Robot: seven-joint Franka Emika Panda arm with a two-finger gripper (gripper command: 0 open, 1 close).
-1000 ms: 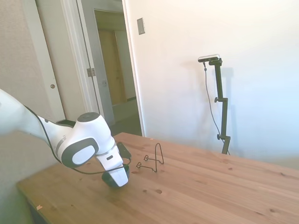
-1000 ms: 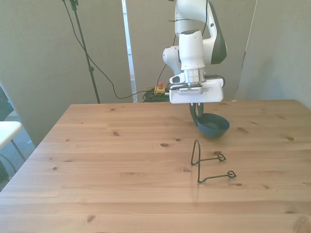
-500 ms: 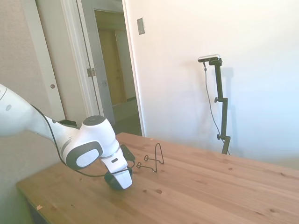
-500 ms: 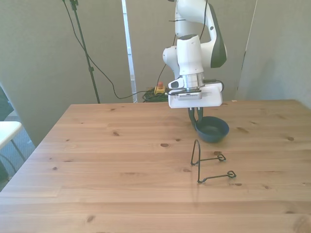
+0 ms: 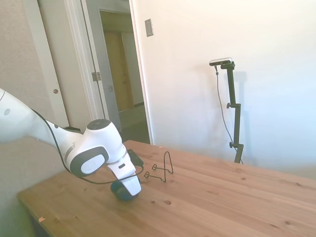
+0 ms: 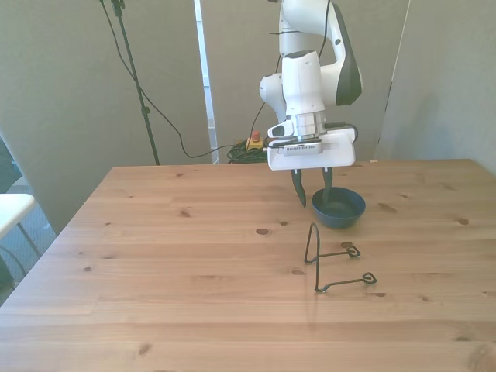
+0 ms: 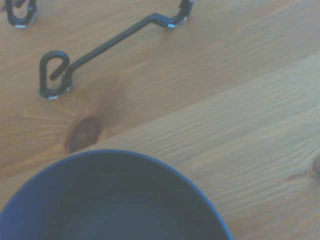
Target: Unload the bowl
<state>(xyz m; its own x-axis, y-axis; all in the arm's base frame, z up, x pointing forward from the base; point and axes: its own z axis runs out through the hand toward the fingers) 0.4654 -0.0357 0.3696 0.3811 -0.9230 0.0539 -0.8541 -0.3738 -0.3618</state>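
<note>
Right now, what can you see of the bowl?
The bowl is small, round and dark blue-teal, with a smooth, empty inside. It sits upright on the table, behind the wire rack and apart from it. The gripper is open, its fingers straddling the rim on the front view's left without clamping it.

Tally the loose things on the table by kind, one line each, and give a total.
Blue-teal bowl: 1
Thin dark wire rack: 1
Total: 2
The open gripper hangs over the bowl's rim, on the front view's left side, and is not counted.
</note>
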